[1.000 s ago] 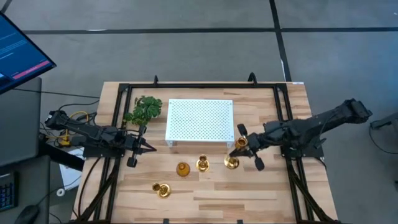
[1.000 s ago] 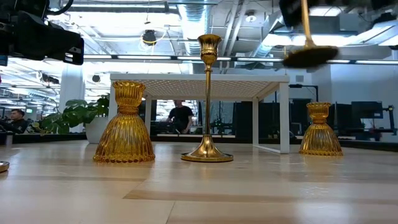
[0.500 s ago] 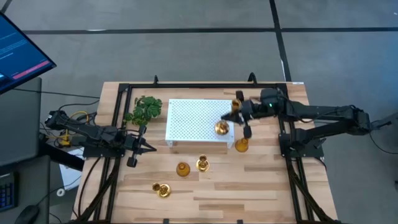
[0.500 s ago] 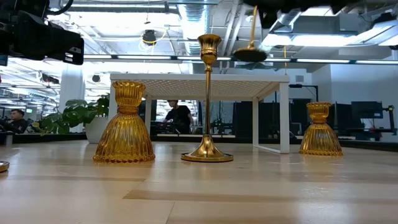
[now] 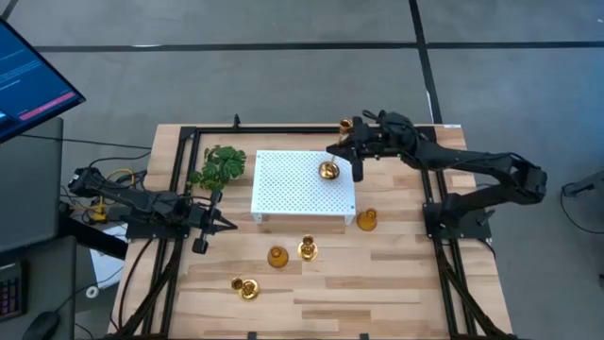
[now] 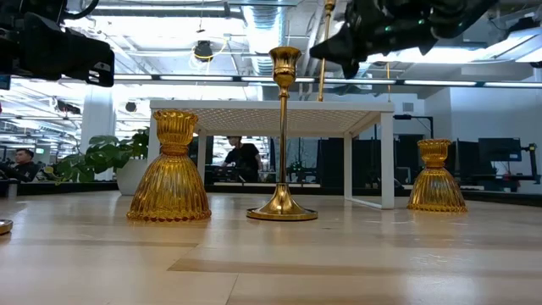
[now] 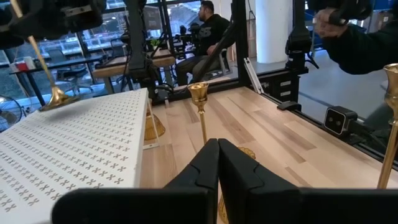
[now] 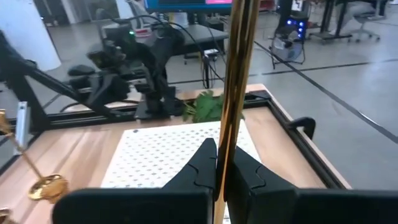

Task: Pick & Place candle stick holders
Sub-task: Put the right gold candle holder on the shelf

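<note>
Wooden table (image 5: 396, 283) amid open workshop

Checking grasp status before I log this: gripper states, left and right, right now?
Left gripper: shut, empty, near the table's left edge.
Right gripper: shut on a slim-stemmed candle stick holder, above the white perforated stand.

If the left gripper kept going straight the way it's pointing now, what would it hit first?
Most likely the slim candle holder standing straight ahead of the shut left gripper; the white shelf lies off to one side. Depth is hard to judge.
</note>
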`<control>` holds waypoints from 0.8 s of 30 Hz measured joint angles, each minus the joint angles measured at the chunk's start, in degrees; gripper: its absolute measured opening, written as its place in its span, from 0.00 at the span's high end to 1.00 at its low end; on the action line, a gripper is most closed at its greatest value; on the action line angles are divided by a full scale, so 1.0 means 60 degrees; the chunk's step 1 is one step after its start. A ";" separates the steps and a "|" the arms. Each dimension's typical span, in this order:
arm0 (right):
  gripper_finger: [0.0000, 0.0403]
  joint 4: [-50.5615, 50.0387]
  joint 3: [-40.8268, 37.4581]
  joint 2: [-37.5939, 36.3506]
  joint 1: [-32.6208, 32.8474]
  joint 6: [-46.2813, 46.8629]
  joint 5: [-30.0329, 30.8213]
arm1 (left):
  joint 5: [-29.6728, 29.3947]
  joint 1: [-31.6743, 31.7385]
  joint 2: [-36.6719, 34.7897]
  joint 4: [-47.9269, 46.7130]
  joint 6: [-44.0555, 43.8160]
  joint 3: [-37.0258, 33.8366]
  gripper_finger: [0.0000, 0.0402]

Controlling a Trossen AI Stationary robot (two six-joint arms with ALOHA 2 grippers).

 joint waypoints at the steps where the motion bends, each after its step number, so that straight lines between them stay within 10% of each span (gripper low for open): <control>1: 1.00 0.0096 0.0000 0.0070 -0.0063 0.0026 0.0007 | 0.0000 0.0001 0.0000 0.0004 0.0000 0.0000 0.98; 24: 1.00 -0.0907 0.0395 0.0315 -0.0598 -0.0371 0.0868 | -0.0003 0.0001 0.0000 0.0019 0.0000 -0.0003 0.98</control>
